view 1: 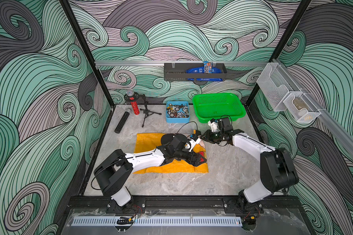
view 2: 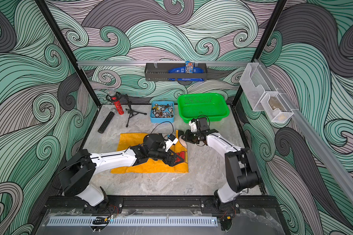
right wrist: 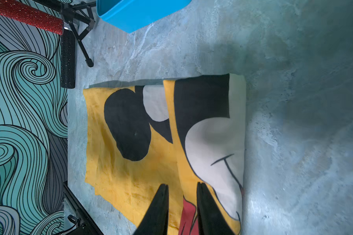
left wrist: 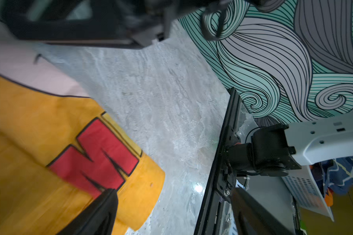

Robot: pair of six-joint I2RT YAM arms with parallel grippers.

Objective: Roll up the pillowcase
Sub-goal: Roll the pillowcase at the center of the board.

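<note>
Left gripper [view 1: 201,159], right gripper [right wrist: 181,184], one pillowcase [view 1: 148,140]

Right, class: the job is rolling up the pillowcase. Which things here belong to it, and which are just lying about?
Job: pillowcase; left end effector; right end effector.
Lying about: green basket; blue tray of small parts; red glitter microphone; black microphone; tripod stand; wall rack.

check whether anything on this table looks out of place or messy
Nothing spilled or damaged. The mustard-yellow printed fabric pillowcase lies flat with only its edge toward the right arm folded over. One black stick microphone lies loose on the grey marble table beside the black tripod stand.
</note>
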